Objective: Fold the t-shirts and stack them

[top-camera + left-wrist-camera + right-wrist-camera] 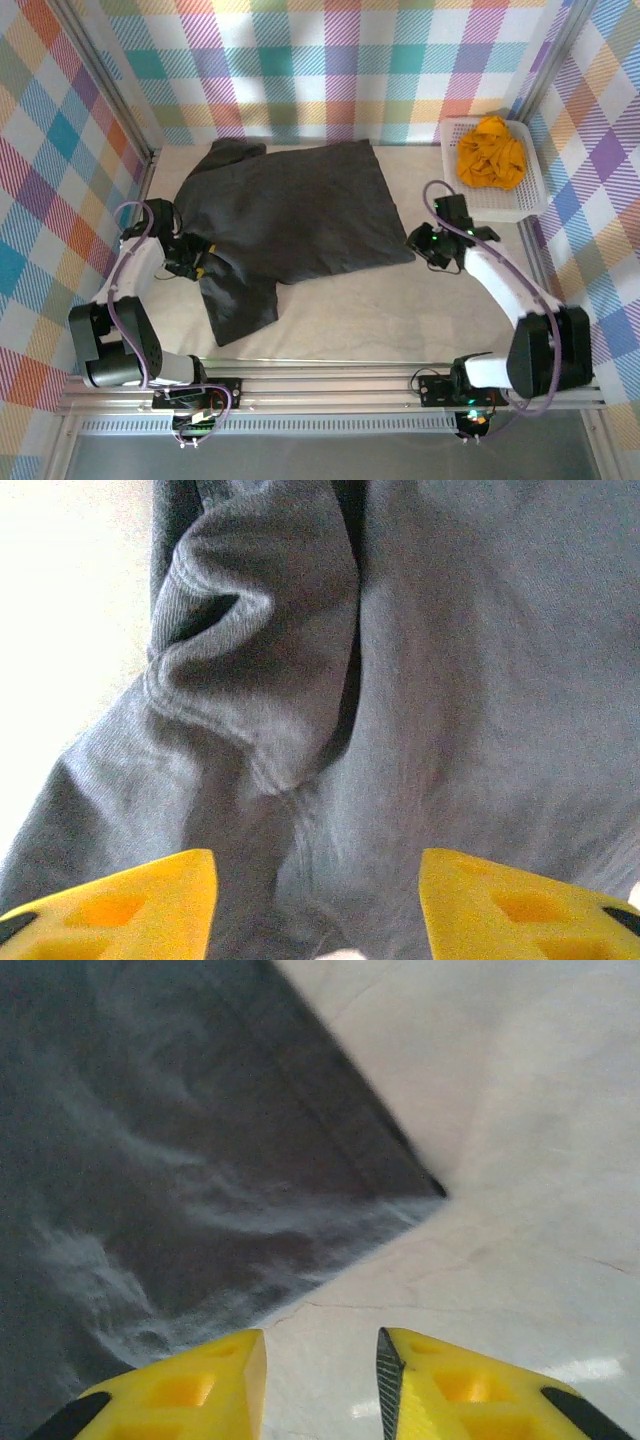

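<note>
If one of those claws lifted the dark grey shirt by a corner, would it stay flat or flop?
It would probably flop: the grey shirt lies wrinkled, its sleeve folded over itself. It lies thin and flat on the table, so it is likely light. Pushed, it would probably bunch up, as the sleeve has.

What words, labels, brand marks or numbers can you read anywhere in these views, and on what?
None: no view holds any readable text.
Charcoal-grey t-shirt: plain, with no print or tag showing.
Mustard-orange t-shirt, crumpled in the white mesh basket: no print showing.
</note>
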Available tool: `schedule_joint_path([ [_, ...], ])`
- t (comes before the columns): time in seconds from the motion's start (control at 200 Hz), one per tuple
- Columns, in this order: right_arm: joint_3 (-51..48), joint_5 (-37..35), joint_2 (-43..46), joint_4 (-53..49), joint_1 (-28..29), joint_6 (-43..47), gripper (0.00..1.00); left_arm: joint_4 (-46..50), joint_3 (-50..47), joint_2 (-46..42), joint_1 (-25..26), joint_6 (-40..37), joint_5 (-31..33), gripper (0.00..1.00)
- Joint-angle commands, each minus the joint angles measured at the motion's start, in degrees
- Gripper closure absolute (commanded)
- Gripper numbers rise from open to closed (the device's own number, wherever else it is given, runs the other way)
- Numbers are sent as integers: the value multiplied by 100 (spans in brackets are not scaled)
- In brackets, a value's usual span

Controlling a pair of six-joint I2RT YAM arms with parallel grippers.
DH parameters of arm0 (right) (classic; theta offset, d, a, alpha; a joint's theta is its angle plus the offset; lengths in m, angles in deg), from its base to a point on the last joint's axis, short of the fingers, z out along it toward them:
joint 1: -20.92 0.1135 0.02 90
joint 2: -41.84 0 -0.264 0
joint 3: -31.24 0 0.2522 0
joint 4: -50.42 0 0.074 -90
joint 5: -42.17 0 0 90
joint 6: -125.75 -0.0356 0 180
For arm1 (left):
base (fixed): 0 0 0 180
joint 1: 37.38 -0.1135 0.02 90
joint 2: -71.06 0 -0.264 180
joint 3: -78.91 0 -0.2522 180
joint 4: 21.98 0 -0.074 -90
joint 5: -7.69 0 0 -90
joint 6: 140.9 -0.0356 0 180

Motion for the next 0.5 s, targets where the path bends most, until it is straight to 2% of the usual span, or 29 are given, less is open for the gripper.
schedule_joint_path([
  [0.0, 572, -7, -811, 357, 262, 324, 72, -338, 179, 417, 144, 123, -17, 51],
  [0.135, 1122, 223, -1861, 467, 271, 287, 74, -150, 301, 645, 325, 189, 154, 52],
  [0.25, 1806, 237, -2791, 58, 281, 324, 77, 77, 170, 534, 332, 167, 389, 48],
  [0.36, 2470, -272, -3472, -657, 244, 381, 78, 136, -11, 329, 311, 105, 471, 47],
  [0.495, 2932, -961, -3845, -1525, 22, 288, 81, 300, -111, 242, 301, 48, 498, 45],
])
